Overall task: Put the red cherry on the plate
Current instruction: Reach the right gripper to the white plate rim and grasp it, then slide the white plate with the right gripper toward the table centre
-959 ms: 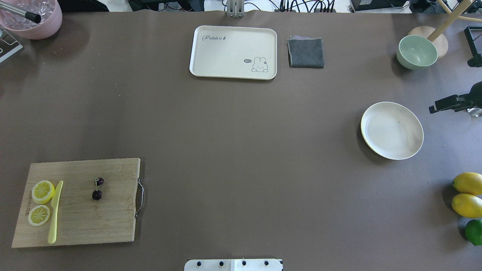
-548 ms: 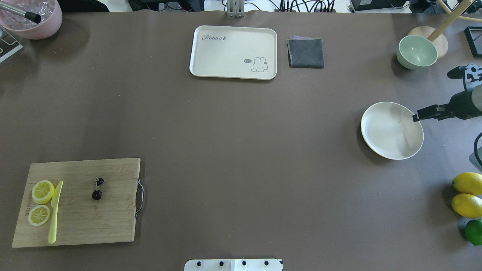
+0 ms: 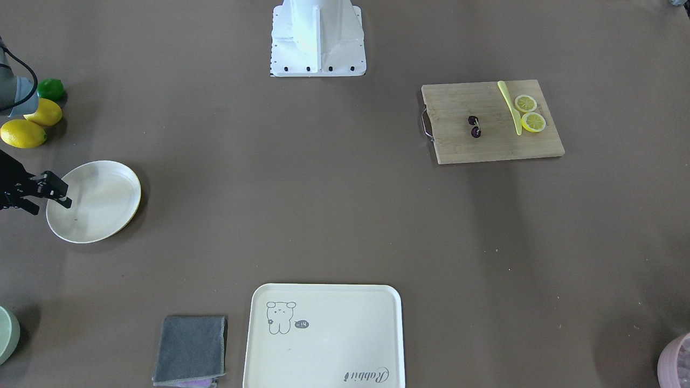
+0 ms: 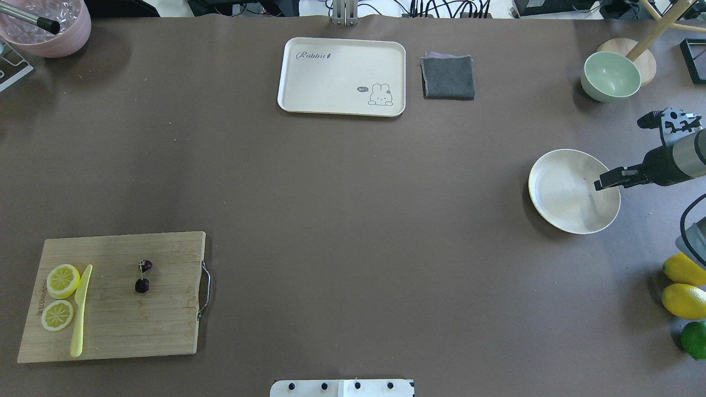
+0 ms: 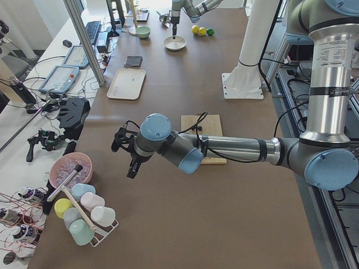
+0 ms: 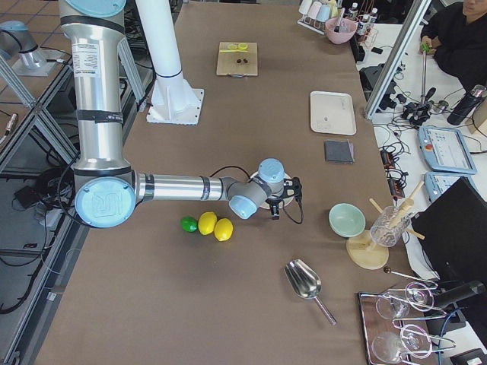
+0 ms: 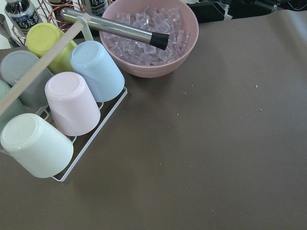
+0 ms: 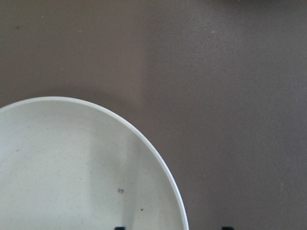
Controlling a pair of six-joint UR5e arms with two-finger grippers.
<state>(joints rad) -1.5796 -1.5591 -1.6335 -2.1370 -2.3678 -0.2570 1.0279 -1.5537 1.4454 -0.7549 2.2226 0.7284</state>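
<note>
The red cherry point(image 4: 142, 285) point(image 3: 476, 132), a dark pair on a thin stem, lies on the wooden cutting board point(image 4: 121, 325) point(image 3: 485, 148) at the robot's near left. Far across the table on the right sits the round cream plate point(image 4: 565, 201) point(image 3: 102, 205) point(image 8: 72, 167), with nothing on it. My right gripper point(image 4: 600, 183) point(image 3: 51, 203) hovers over the plate's outer rim, open and empty. My left gripper point(image 5: 125, 154) hangs over bare table near the pink ice bowl. It shows only in the exterior left view, so I cannot tell its state.
Two lemon slices point(image 4: 62, 280) and a yellow knife point(image 4: 80, 311) share the board. A cream tray point(image 4: 342, 76), grey cloth point(image 4: 448, 77) and green bowl point(image 4: 610, 76) line the far side. Lemons point(image 4: 684, 300) and a lime lie near right. Pink ice bowl point(image 7: 153, 43) and cup rack point(image 7: 72, 105) stand far left.
My right arm has come in from the right edge, and its gripper now hangs over the plate's outer rim. The cherry and the plate have not moved.
</note>
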